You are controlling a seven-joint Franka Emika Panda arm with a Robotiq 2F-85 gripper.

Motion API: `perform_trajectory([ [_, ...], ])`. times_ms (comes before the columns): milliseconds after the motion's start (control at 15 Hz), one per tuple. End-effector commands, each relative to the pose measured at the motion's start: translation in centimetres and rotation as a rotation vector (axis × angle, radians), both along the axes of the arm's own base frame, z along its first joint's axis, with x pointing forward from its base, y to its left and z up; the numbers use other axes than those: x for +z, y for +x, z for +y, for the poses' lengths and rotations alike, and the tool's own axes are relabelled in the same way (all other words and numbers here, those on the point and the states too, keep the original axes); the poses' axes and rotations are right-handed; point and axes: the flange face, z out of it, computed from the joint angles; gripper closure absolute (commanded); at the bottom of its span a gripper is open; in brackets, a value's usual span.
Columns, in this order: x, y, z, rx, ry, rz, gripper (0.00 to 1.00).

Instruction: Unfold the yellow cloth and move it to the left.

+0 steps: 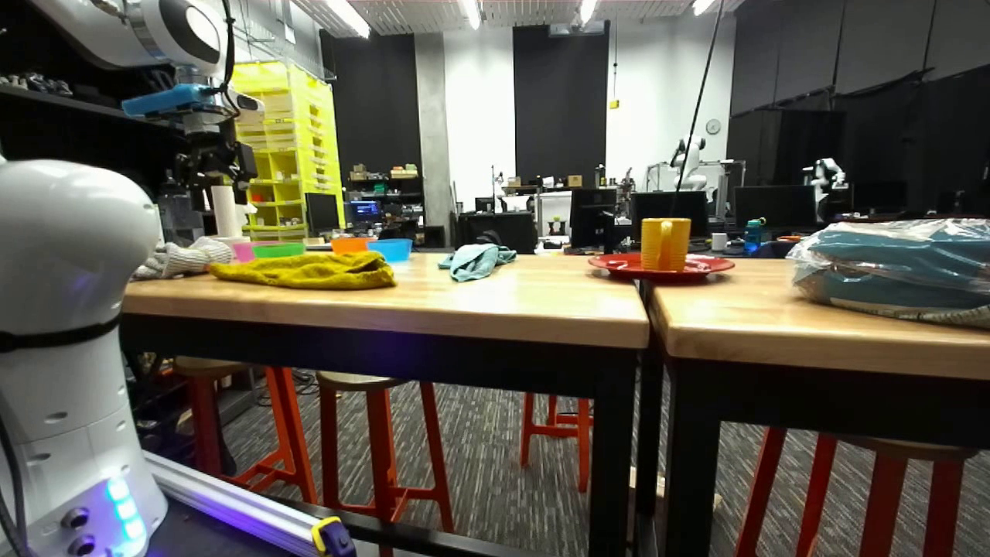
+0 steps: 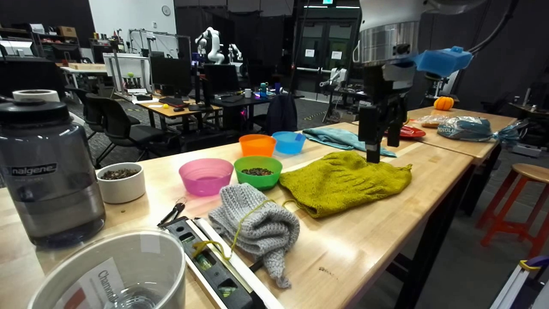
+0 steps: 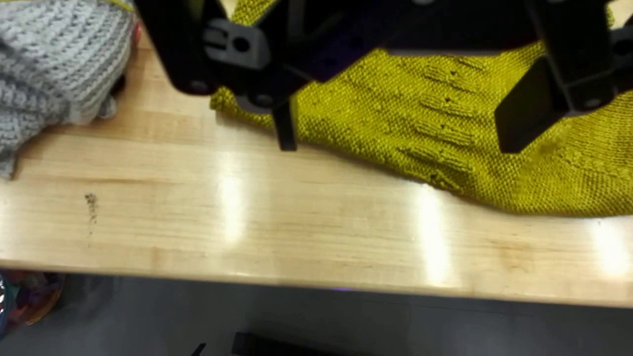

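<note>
Wrist view: the yellow cloth lies on the wooden table, under the gripper, whose 2 fingers stand wide apart. In both exterior views the cloth sits between a grey knit and a teal cloth. In an exterior view a green bowl stands just beside the yellow cloth, near a pink bowl and an orange bowl.

The bottle reads "nalgene"; a label on the tub, apparently, "Chamo".
</note>
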Motion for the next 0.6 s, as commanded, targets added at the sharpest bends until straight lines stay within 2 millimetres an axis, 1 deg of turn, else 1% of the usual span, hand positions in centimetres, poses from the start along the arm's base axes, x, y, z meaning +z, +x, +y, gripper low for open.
perform_trajectory([
  [0,1.4,-3.1,-1.4,0.023,0.008,0.005,0.0],
  [200,2.0,-5.1,-3.1,0.034,0.011,0.014,0.0],
  [533,4.0,-8.5,-7.3,0.057,0.026,0.034,0.0],
])
